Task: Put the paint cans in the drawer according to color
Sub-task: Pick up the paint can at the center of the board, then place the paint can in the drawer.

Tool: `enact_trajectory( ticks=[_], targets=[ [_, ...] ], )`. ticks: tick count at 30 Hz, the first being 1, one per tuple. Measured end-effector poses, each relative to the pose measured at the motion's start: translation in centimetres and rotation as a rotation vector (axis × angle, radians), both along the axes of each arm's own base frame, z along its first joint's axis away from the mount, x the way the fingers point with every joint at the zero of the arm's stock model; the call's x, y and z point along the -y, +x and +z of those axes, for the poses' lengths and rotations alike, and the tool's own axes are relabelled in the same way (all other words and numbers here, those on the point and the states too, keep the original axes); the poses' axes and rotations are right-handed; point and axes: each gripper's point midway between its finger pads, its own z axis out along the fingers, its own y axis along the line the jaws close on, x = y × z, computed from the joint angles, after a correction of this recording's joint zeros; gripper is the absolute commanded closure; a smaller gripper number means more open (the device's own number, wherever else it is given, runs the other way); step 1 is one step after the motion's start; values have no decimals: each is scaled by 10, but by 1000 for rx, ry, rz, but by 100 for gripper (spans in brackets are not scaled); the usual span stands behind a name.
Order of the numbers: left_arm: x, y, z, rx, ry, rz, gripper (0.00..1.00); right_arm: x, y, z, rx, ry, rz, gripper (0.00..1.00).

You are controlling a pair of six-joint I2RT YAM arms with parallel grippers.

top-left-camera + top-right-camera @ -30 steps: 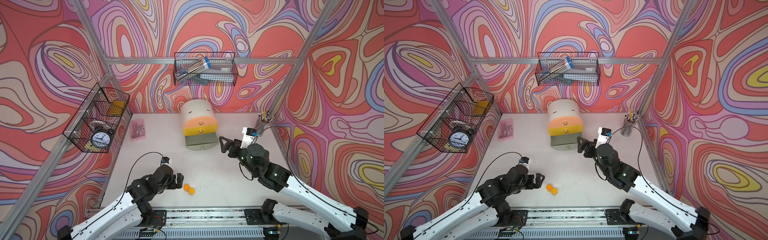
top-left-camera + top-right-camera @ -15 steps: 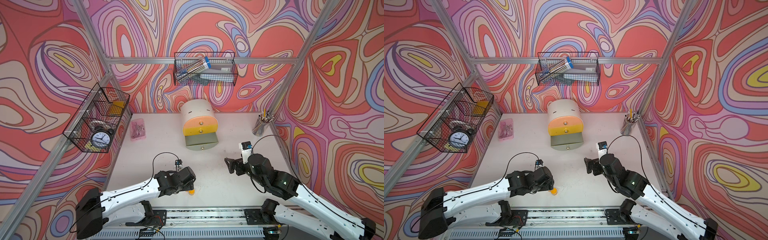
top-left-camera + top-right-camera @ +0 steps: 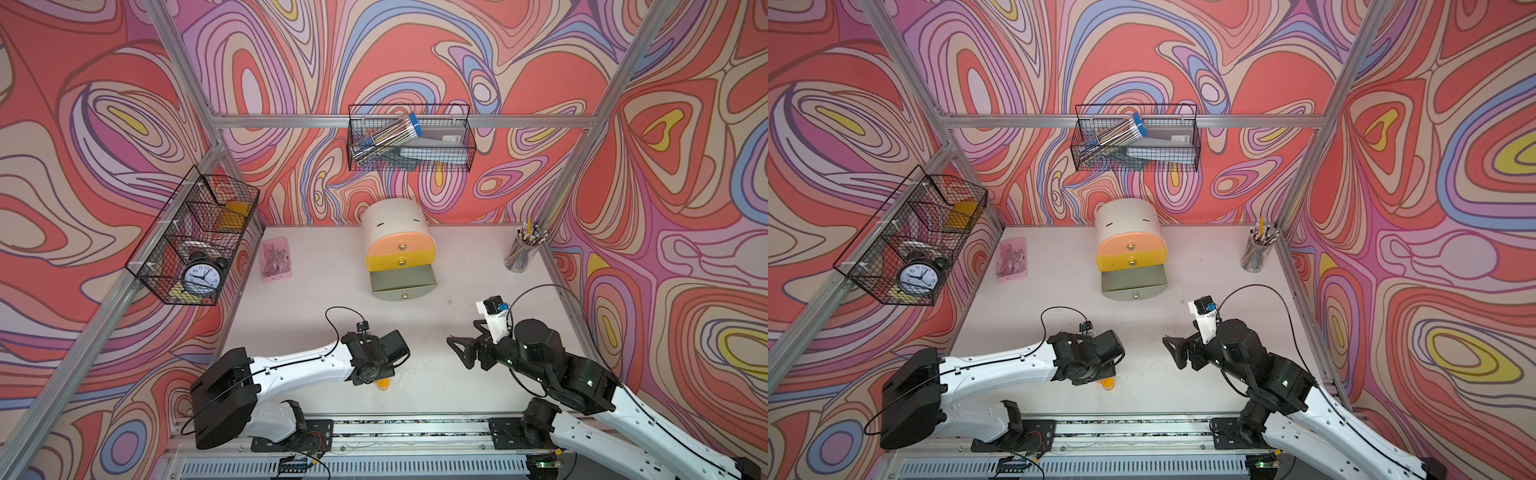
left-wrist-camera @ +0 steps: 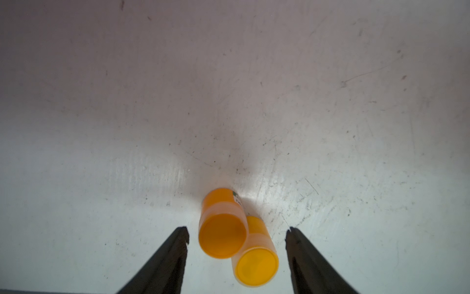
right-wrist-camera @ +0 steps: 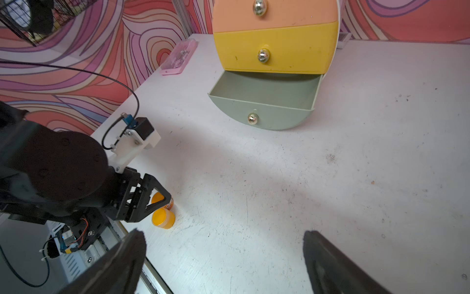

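The white table [image 3: 316, 299] holds the drawer cabinet [image 3: 399, 245] at 12 o'clock. Its green bottom drawer [image 5: 264, 89] is pulled out. The right gripper [image 5: 223, 234], at 4 o'clock, is wide open and holds nothing. The left gripper [image 4: 237, 230], at 6 o'clock, is half open around two orange paint cans [image 4: 222, 229], with gaps on both sides.

Both top views are bright, even and sharp, the walls [image 3: 124, 124] bowing at the edges. In the left wrist view the surface [image 4: 229, 76] greys toward 12 o'clock, glare shines at 5 o'clock by the cans [image 4: 222, 236], and the fingers [image 4: 162, 264] are blurred. The right wrist view shows a soft shadow across the middle.
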Motion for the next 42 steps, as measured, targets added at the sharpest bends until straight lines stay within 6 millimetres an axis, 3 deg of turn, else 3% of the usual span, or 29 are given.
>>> enact_trajectory(
  ticks=[6, 8, 11, 14, 16, 20, 24, 28, 34, 37, 39, 42],
  targets=[
    [0, -2, -6, -24, -14, 107, 39, 4, -6, 12, 40, 48, 7, 2],
    [4, -1, -14, -38, -12, 126, 48, 4, -7, 12, 43, 52, 11, 2],
    [9, -3, -29, -69, -3, 147, 52, 3, -10, 14, 47, 61, 24, 2],
    [12, -5, -39, -92, 9, 160, 68, 2, -14, 17, 54, 70, 39, 2],
    [13, -4, -38, -90, 3, 161, 77, 1, -16, 18, 59, 75, 47, 2],
    [14, 0, -34, -73, 8, 157, 87, 0, -20, 21, 66, 85, 65, 2],
    [21, 15, -18, -20, 16, 120, 88, -1, -22, 21, 67, 86, 73, 2],
    [34, 54, 19, 63, -8, 65, 87, -2, -23, 21, 69, 83, 75, 2],
    [39, 152, 119, 266, -66, -18, 87, -1, -22, 21, 75, 77, 67, 2],
    [40, 197, 156, 349, -68, -62, 86, 0, -21, 21, 79, 73, 56, 2],
    [44, 219, 164, 370, -56, -102, 85, 1, -19, 20, 80, 68, 47, 2],
    [54, 240, 147, 334, -19, -176, 84, 3, -18, 19, 78, 60, 36, 2]
  ],
)
